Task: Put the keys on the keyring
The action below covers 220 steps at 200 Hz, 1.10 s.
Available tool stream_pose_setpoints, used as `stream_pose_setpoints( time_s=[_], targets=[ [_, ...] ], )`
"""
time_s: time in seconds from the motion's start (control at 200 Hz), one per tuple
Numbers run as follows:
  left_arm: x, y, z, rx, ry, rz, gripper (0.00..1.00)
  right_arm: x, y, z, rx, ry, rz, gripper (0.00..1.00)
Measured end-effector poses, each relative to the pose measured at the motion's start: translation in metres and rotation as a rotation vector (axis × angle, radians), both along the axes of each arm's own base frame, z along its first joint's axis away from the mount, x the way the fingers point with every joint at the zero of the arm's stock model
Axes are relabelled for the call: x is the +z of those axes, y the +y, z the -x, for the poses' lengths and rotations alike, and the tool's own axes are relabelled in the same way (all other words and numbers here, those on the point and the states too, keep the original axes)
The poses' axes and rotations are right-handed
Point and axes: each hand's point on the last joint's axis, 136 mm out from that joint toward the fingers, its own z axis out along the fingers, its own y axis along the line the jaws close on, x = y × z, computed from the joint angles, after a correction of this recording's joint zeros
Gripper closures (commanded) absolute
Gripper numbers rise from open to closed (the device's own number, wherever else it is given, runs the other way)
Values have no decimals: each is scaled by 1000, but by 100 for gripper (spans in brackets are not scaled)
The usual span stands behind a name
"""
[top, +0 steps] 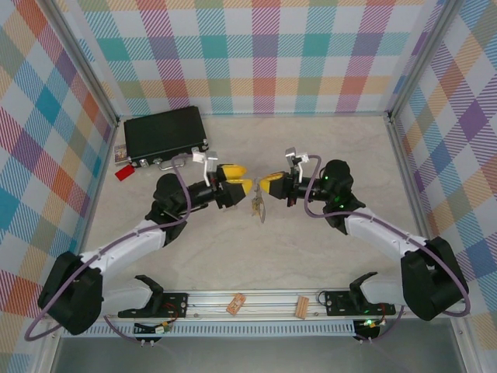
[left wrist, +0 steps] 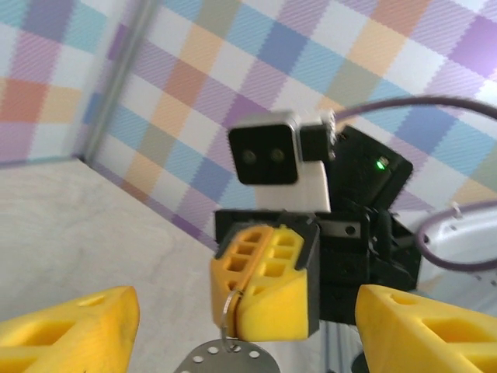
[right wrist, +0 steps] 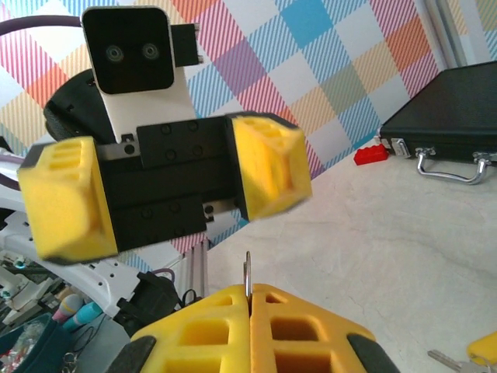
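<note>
— Right gripper [right wrist: 250, 311], how does it stand?

— Its two yellow fingers [right wrist: 303, 334] are pressed flat together, and a thin grey metal edge stands up out of the seam between them. That is the keyring [right wrist: 248, 272], pinched by its rim.

— Does more of the loop show?

— From the left wrist camera, yes: a slim wire curve comes out beside the closed fingers and hangs downward, with a small perforated grey plate [left wrist: 225, 361] just below it. How the two join is too blurred to tell.

— What lies near it?

— One key [right wrist: 477, 350] hangs from the ring below the right gripper, yellow head and short silver shaft. From above, a small yellowish-grey cluster [top: 257, 207] shows just nearer the arm bases than the gap between the grippers, too small to sort out.

— Next out?

— Left gripper [top: 238, 178], facing the right one nose to nose. Its yellow fingers are spread wide with nothing between them, and from above a gap shows between the two grippers.

— Beyond that?

— A black case [top: 165, 134] lies flat toward the far left of the table, closed, its silver handle [right wrist: 446, 167] on the side toward the arms. A small red toy brick [top: 124, 172] rests just beside the case's near left corner.

— And last?

— Plaid walls [top: 256, 54] close the table in at the back and on both sides.
</note>
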Motion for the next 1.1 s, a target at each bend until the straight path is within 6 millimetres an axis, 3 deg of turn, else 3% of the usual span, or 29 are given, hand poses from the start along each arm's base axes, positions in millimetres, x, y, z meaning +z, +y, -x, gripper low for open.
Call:
stream_pose_setpoints(
  time_s=[0.115, 0.2, 0.225, 0.49, 0.875, 1.025, 1.1],
  targets=[
    [4, 16, -7, 113, -3, -15, 17, -3, -1, 0, -10, -4, 17, 100],
    [-3, 26, -15, 203, 25, -50, 4, -9, -2, -1, -18, 5, 37, 100],
    [-9, 29, -19, 232, 43, -68, 0, -11, -2, -2, -22, 10, 43, 100],
    [-90, 52, -44, 422, 246, -291, 0, -22, -6, 0, -47, 19, 101, 100],
    [-222, 67, -47, 461, 534, -659, 42, -41, -20, 10, -105, 26, 142, 100],
    [-244, 61, -57, 432, 581, -775, 52, -46, -22, 11, -117, 35, 149, 100],
    [-250, 57, -64, 422, 592, -802, 53, -47, -23, 12, -121, 34, 149, 100]
  ],
)
